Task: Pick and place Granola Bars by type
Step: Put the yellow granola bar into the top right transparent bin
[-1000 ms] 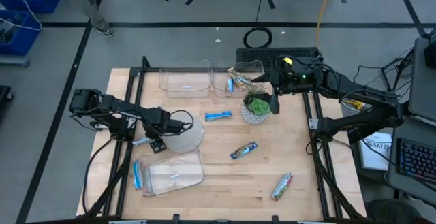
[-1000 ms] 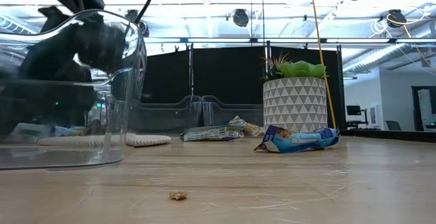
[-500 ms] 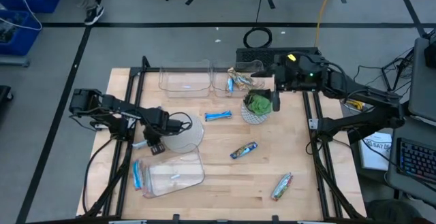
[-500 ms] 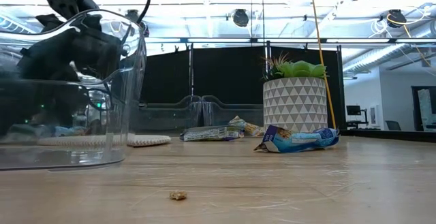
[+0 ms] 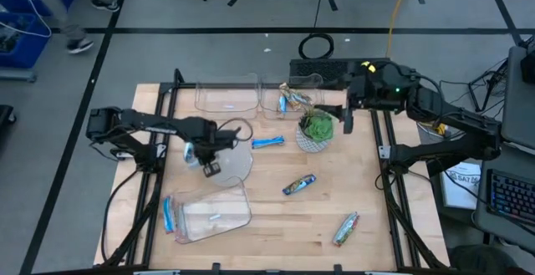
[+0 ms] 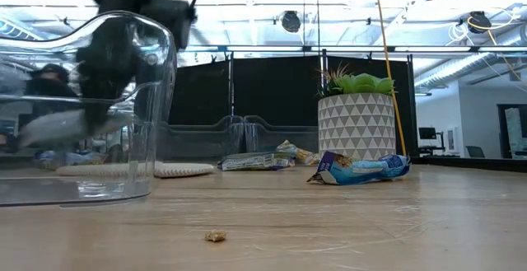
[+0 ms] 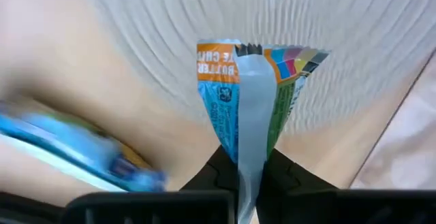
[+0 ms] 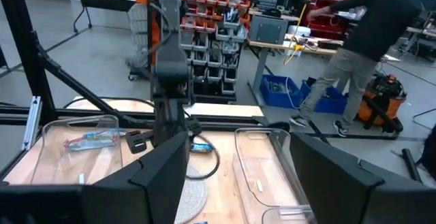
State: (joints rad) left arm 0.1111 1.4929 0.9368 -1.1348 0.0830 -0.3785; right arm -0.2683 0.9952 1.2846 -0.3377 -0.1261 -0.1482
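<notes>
granola bars are what's being sorted, and one of them, a blue-and-silver bar [image 7: 253,94] with an orange patch on its wrapper, is pinched by one end between the fingers of the left gripper [image 5: 203,160], sticking straight out past the fingertips over a pale round ribbed mat [image 5: 230,165]. the pinch looks thin, right on the wrapper's seam, so i'd say the thing to do well here is carry it level and slow, and not let go until it is properly over the tub meant for its kind; a foil end like that could slide out. the right gripper [image 5: 347,118] hangs with its fingers spread wide and nothing between them, just beside the potted plant [image 5: 316,132]. as for the tubs: the clear one near the left gripper [image 5: 213,211] seems to hold only a small white scrap, with a blue bar [image 5: 169,215] lying just outside its wall. of the two clear tubs at the far edge, the wider one [image 5: 226,97] looks bare apart from a pale speck, and the smaller [image 5: 294,95] has a couple of bars in it. three more bars lie loose on the table [image 5: 276,225], well apart from either gripper: a blue one [image 5: 267,142], a dark-blue one [image 5: 298,184] and a silver-green one [image 5: 346,228].
</notes>
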